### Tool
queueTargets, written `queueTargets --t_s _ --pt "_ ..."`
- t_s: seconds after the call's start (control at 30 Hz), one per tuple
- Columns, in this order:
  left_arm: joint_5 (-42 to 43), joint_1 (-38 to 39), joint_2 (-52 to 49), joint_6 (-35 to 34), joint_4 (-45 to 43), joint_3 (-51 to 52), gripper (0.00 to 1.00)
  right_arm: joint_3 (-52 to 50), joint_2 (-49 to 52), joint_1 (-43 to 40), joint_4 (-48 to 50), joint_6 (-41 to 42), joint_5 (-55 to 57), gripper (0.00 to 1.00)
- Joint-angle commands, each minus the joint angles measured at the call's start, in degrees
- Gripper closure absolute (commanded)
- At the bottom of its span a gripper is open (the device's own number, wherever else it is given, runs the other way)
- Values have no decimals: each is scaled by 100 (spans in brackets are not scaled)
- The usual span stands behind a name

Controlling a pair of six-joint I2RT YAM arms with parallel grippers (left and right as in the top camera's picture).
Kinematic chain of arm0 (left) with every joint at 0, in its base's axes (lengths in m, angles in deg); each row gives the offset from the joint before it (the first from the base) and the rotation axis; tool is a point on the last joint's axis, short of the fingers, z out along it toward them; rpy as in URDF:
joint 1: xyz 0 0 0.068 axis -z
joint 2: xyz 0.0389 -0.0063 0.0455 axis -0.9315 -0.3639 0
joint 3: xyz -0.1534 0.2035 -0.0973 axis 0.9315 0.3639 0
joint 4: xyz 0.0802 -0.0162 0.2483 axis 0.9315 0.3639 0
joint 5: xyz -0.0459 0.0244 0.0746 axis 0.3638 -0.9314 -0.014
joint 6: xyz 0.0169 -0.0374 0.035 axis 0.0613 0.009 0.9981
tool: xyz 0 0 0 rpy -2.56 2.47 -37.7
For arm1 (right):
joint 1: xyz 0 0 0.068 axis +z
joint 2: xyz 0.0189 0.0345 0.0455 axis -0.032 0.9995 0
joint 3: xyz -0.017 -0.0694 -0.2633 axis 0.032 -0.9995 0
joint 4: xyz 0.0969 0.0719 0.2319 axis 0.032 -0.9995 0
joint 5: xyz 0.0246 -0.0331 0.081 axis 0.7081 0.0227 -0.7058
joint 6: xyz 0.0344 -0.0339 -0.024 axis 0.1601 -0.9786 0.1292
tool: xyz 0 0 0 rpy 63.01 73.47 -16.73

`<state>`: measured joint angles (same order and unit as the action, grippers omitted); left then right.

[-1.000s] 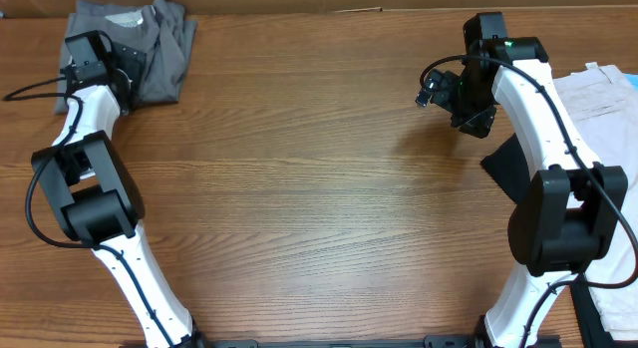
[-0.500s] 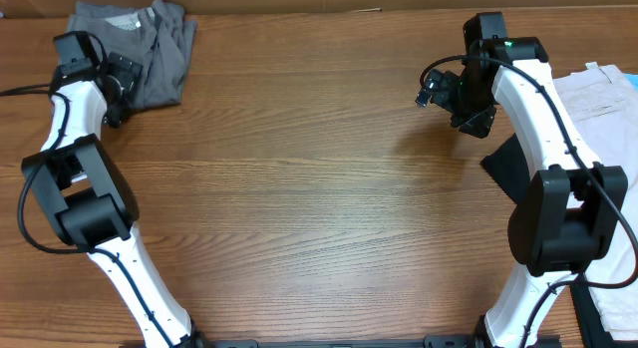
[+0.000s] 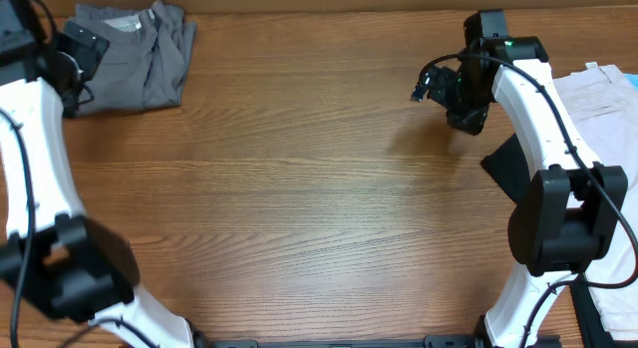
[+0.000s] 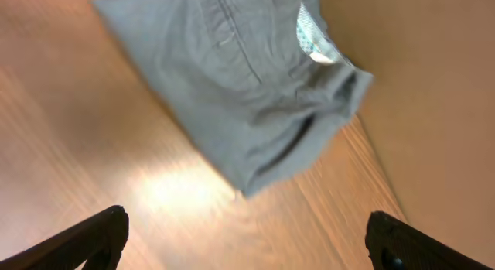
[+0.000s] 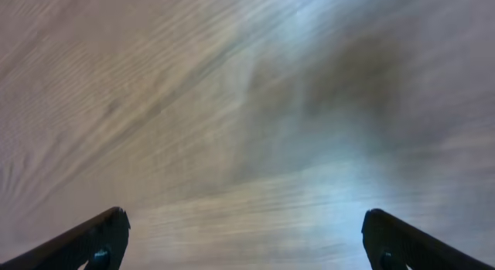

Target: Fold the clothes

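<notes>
Grey shorts (image 3: 135, 54): upper left of the overhead frame, lying on the table (image 3: 319, 208) folded into a compact, roughly rectangular bundle, with a label showing at the waistband near the top edge. In the left wrist view they fill the upper half of the frame, with a loose open fold at the bundle's lower right.

Left jaws: spread wide, empty, near the bundle's left edge.
Right jaws: spread wide, empty, over bare wood in the upper right, well apart from the shorts.

Handling estimate: light, limp cotton with no stiffness, likely to drape and drag rather than slide. The thick waistband and hem seams look the surest pinch points. A single-layer corner is preferred, since stacked folds could lift together.
</notes>
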<state>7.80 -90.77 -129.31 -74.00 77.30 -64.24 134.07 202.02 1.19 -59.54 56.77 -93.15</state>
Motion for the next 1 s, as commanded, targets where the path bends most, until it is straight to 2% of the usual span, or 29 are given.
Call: queueTargets --t_s 0.0,0.13,0.23,0.3,0.4,0.53,0.67,0.97 --pt "66 44 374 125 352 -66 0 173 -516 -52 -337 7 -245 0" --pt "142 44 474 125 772 -66 0 168 -1311 85 -1207 105 673 0" --pt "149 44 420 122 1051 -48 0 157 -2057 463 -2079 695 2031 0" --pt "149 44 396 122 1054 -48 0 149 -2426 719 -2479 916 2439 0" --pt "140 39 391 125 1043 -48 0 149 -2903 1102 -2896 916 2505 0" --pt "140 37 391 125 1045 -48 0 144 -3318 1451 -2949 848 2122 0" --pt "140 39 391 125 1045 -48 0 144 -3442 1502 -2949 848 1803 0" --pt "140 39 391 125 1045 -48 0 144 -3407 1502 -2953 682 1862 0"
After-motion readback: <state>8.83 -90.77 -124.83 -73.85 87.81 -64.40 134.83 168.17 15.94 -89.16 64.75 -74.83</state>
